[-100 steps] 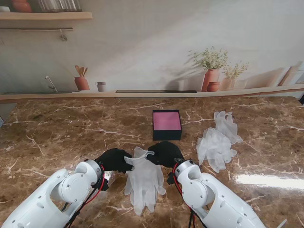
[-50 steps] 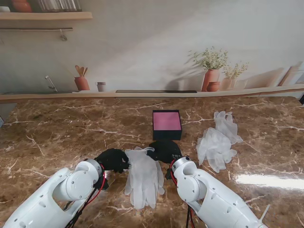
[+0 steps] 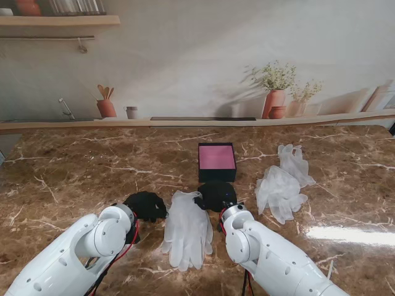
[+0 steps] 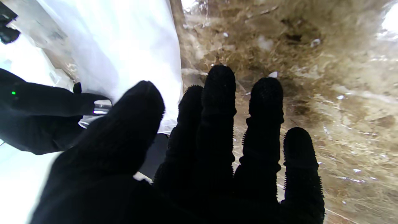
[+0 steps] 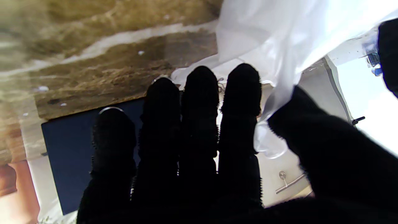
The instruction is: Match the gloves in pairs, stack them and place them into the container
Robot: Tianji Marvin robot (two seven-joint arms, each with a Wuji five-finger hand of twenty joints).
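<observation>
A pair of white translucent gloves (image 3: pixel 187 229) lies flat and stacked on the marble table, fingers pointing toward me. My left hand (image 3: pixel 145 205), in a black glove, rests just left of the cuff with its fingers straight and spread, holding nothing; in the left wrist view the white glove (image 4: pixel 124 46) lies beside the thumb of this left hand (image 4: pixel 202 149). My right hand (image 3: pixel 215 195) sits at the cuff's right corner, open. In the right wrist view the cuff (image 5: pixel 279 37) lies loosely between thumb and index finger of the right hand (image 5: pixel 199 140). The dark container (image 3: pixel 216 174) with a pink floor stands just beyond.
A loose heap of more white gloves (image 3: pixel 282 185) lies to the right of the container. The container's dark wall (image 5: pixel 74 155) shows close beyond my right fingertips. A low ledge with pots runs along the table's far edge.
The glove pair, held up at the cuff by both hands a second ago, now lies flat. My left hand has let go and drawn away to the left.
</observation>
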